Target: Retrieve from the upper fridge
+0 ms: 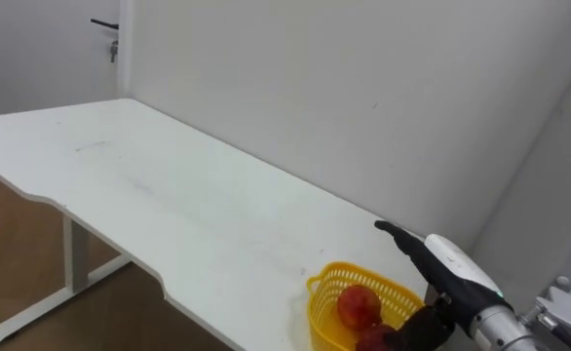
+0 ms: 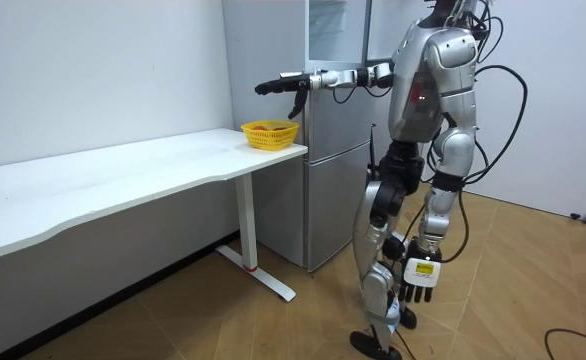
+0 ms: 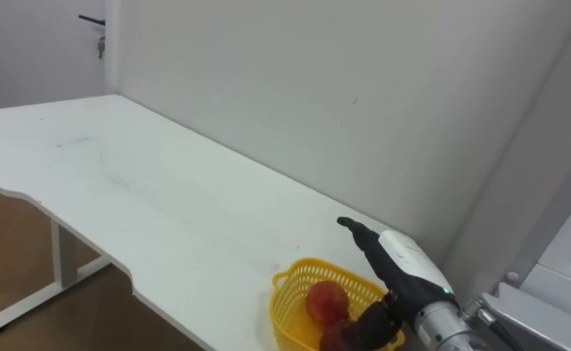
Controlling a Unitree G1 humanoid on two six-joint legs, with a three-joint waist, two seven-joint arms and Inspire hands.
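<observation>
Nearest: R hand (image 1: pixel 439 278) reaches in from lower right, poised over the yellow basket (image 1: pixel 326 314). Fingers stretched fwd, thumb hanging down toward the basket, spread wide, nothing in its grasp. Room view confirms: hand above the basket, not touching it.

Basket sits on the near end of the table (image 1: pixel 169 195), close to the front edge. Inside: one red fruit (image 1: pixel 359 304), round, and a darker red one (image 1: pixel 378 338) just beside it, partly behind the thumb. Both lie in the basket, not in a hand.

L hand (image 2: pixel 418 285) hangs low by the robot's leg. It's fully open.

Robot stands upright on the wood floor (image 2: pixel 273 330) at the table's end, directly in front of the grey fridge (image 2: pixel 333 200). Fridge is just beside the table end and against the wall. Can't tell whether its upper door is open.

Surface: long white tabletop, matte, with a wavy front edge that curves in partway along. Faint scuffs mid-way, otherwise plain. White leg w/ flat foot (image 1: pixel 71 263) under the far part.

Room: plain white wall (image 1: pixel 315 88) runs along the table's back edge. Farthest, past the table's far end, a pale door w/ dark handle (image 1: pixel 105 23)
</observation>
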